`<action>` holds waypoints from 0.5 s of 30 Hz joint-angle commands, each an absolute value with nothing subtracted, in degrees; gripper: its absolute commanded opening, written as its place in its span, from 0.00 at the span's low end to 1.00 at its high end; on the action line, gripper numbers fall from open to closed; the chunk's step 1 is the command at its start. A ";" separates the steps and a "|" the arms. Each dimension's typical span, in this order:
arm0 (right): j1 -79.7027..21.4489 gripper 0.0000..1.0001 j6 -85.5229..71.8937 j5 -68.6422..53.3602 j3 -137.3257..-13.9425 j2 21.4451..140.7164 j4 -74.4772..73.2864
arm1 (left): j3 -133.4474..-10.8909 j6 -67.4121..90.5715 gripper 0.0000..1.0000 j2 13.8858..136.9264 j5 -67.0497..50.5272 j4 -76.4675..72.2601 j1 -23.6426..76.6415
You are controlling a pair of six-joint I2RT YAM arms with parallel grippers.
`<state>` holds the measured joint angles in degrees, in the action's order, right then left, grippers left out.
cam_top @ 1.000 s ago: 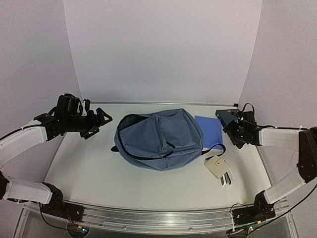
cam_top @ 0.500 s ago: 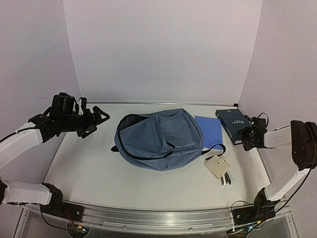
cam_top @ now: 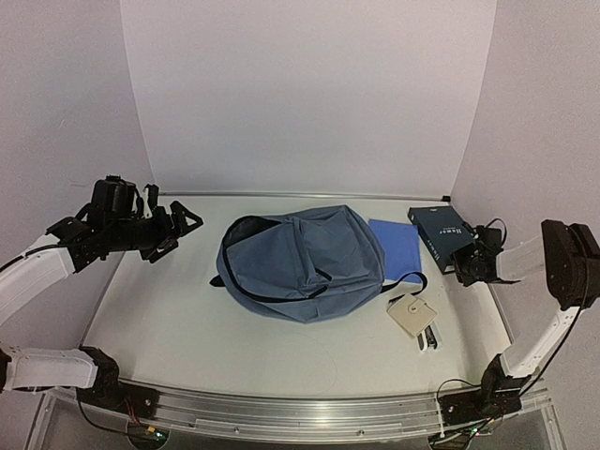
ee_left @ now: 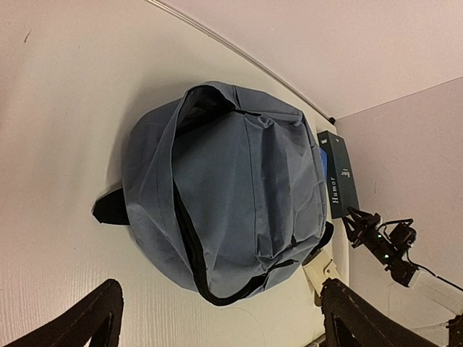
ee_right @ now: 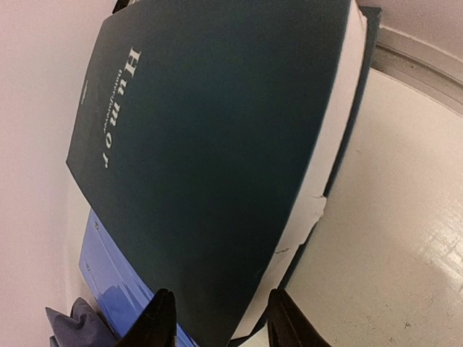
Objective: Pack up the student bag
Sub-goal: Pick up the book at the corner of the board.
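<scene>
Past a beige wallet [cam_top: 411, 316] near the front, finds the student bag [cam_top: 302, 261] flat mid-table: rumpled slate-blue fabric, dark zipper mouth gaping at its left, black strap across. Holds the left gripper [cam_top: 183, 234] wide open and empty left of it. Farther right, sets the right gripper [ee_right: 218, 318] half-closed astride a corner of the Humor book [cam_top: 441, 228], grip impossible to tell.

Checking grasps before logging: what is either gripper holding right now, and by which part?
The left gripper holds nothing. The right gripper straddles the dark book at its near corner; whether it grips cannot be told.
</scene>
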<state>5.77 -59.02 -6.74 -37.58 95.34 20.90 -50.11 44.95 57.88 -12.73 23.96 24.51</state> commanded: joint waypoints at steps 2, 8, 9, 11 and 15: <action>6.19 0.27 -60.19 -7.46 -38.50 98.21 24.80 | -51.81 44.79 0.95 56.28 -11.16 24.25 24.18; 6.33 0.13 -61.58 -7.40 -38.61 99.12 26.14 | -52.01 44.97 0.95 55.68 -10.57 24.80 24.17; 6.33 0.09 -61.90 -7.49 -38.59 99.14 26.41 | -52.01 45.06 0.95 55.48 -10.47 24.88 24.17; 6.33 0.02 -62.64 -7.79 -38.15 98.68 27.03 | -52.03 45.10 0.95 55.19 -10.45 25.02 24.17; 6.33 0.00 -64.23 -7.49 -36.11 95.05 29.43 | -52.20 45.05 0.95 54.78 -9.96 25.56 24.19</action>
<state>6.15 -62.99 -8.14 -37.67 98.06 27.12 -50.11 45.01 56.23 -11.51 24.60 24.51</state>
